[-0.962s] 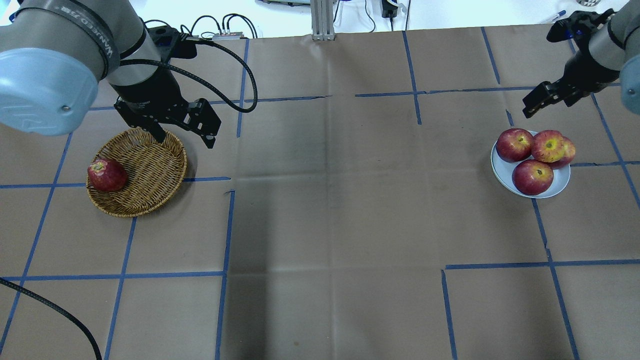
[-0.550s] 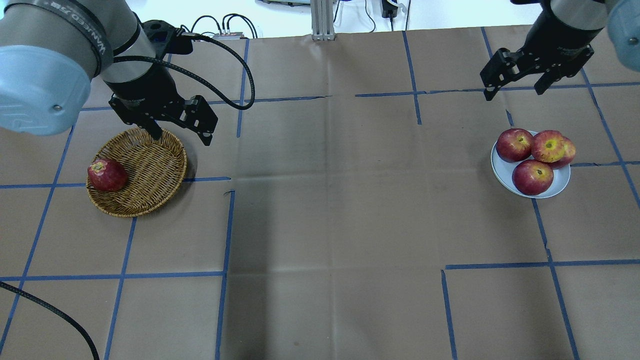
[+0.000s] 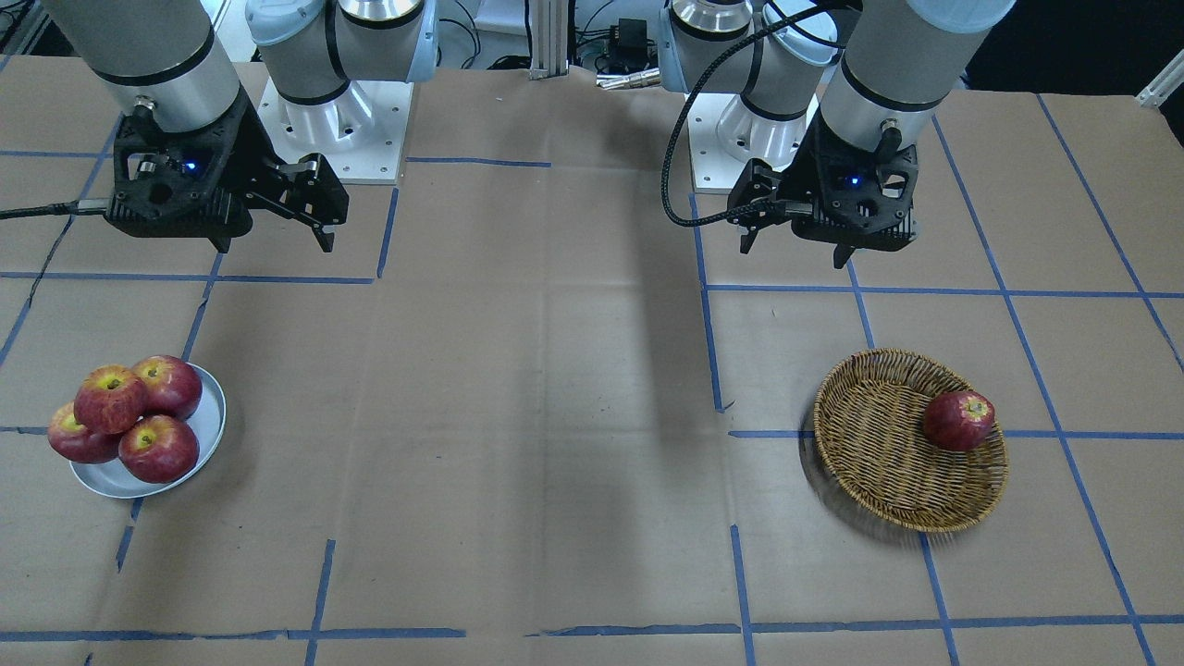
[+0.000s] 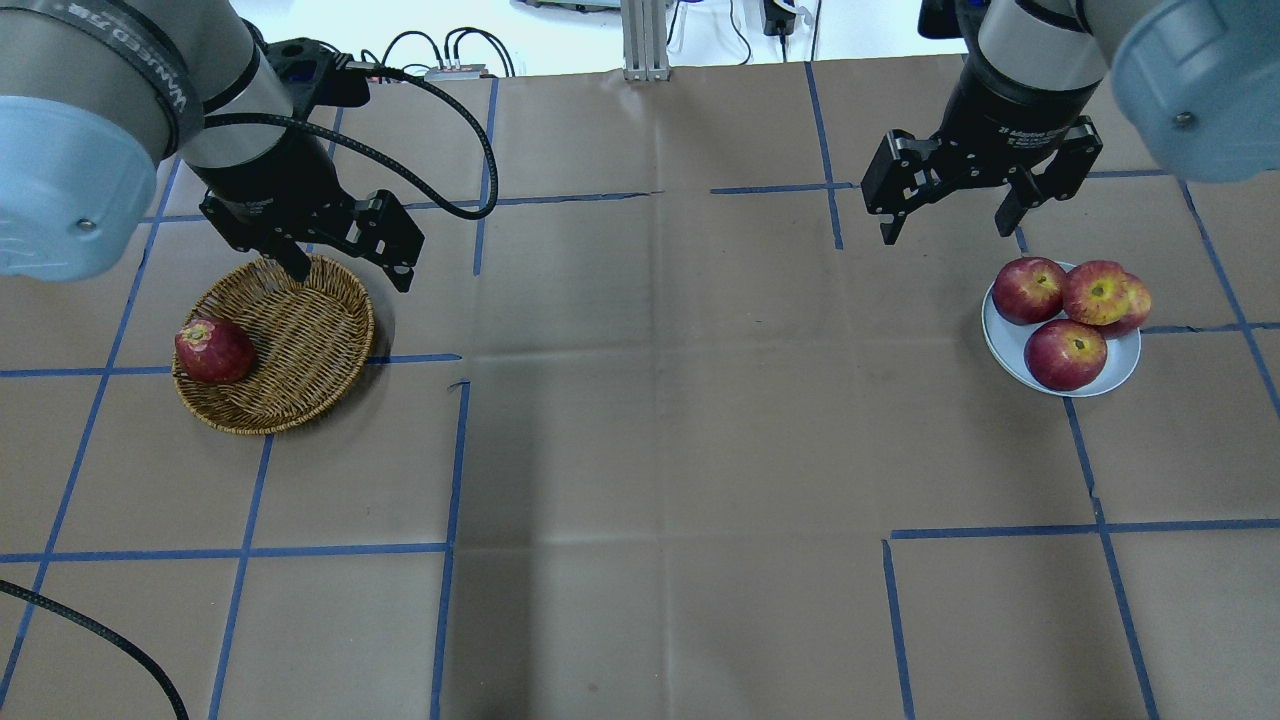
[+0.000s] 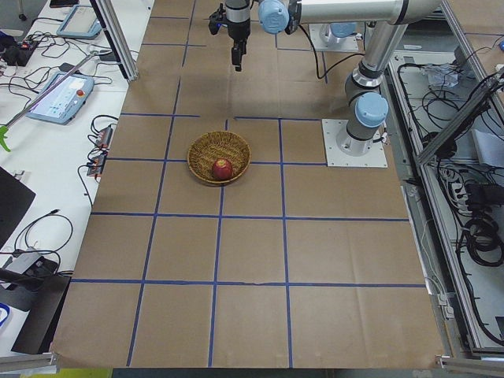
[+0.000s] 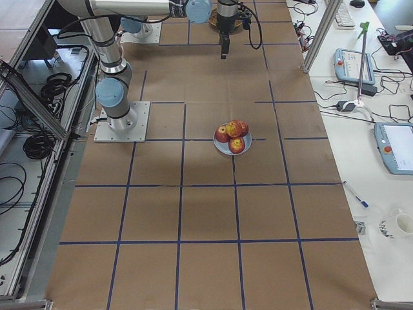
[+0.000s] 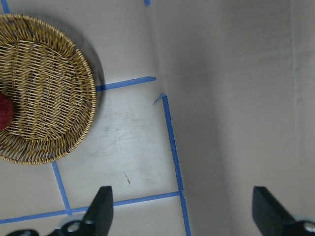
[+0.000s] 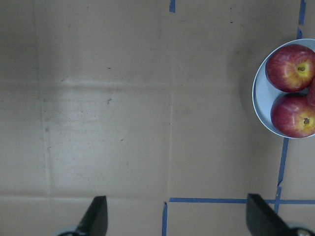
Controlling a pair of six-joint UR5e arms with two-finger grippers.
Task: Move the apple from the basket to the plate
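The apple (image 4: 1097,290), light red with a broad yellow patch, lies on top of three darker apples on the silver-grey plate (image 4: 1125,375) at the right; it also shows in the front view (image 3: 111,398). The wicker basket (image 4: 300,330) at the left holds one dark red apple (image 4: 213,350) against its left rim. My left gripper (image 4: 350,275) is open and empty, above the basket's far rim. My right gripper (image 4: 945,232) is open and empty, above bare table left of and behind the plate. The right wrist view shows the plate (image 8: 261,98) at its right edge.
The table is covered in brown paper with a blue tape grid (image 4: 450,450). A black cable (image 4: 470,130) loops from the left wrist. An aluminium post (image 4: 645,40) stands at the table's far edge. The left wrist view shows the basket (image 7: 49,88) at its upper left.
My right gripper has swung left, away from the plate's far right side, and now hangs left of and behind it. My left gripper has drifted slightly left and back. The apples have not moved.
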